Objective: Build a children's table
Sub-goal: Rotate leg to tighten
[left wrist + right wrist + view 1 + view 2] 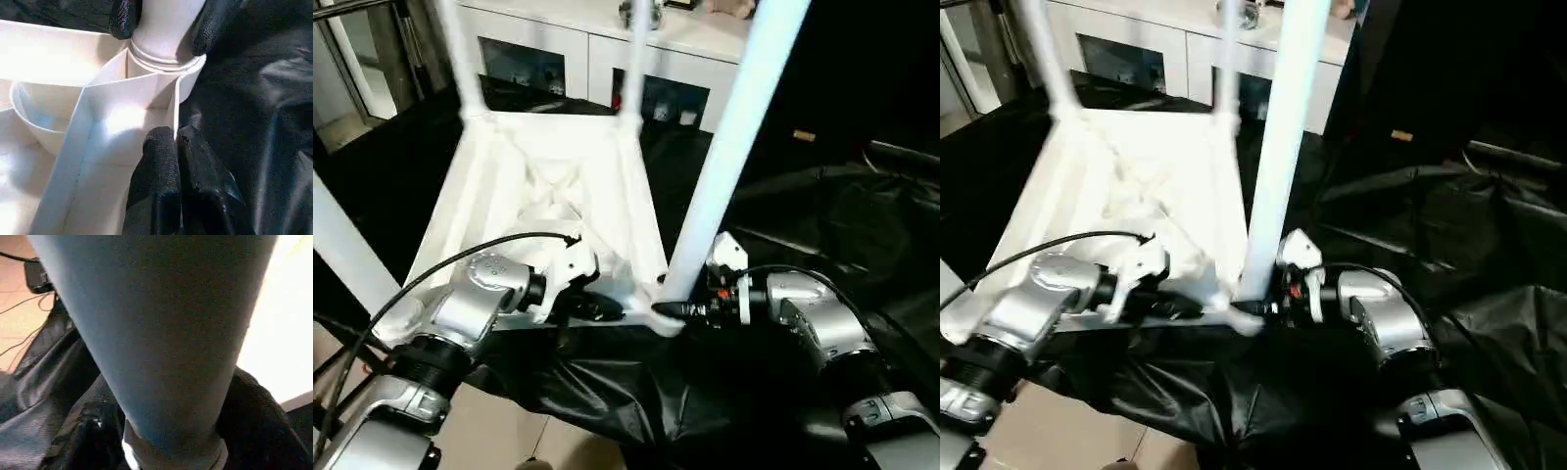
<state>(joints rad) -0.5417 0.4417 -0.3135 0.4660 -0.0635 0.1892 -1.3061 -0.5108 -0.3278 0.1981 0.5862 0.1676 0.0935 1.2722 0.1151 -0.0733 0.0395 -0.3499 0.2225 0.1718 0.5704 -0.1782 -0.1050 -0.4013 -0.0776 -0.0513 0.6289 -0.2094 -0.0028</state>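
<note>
A: Tabletop (548,186) lies upside down on black sheet (803,225); right pincer (677,309) is clamped round near-right leg (729,147) at its socket.

B: Left pincer (592,308) is shut on near rim, pinching its thin wall. Leg may be left half-seated if tabletop slides.

Head pair looks down; wrist views close, sharing leg (164,29) socket.
</note>
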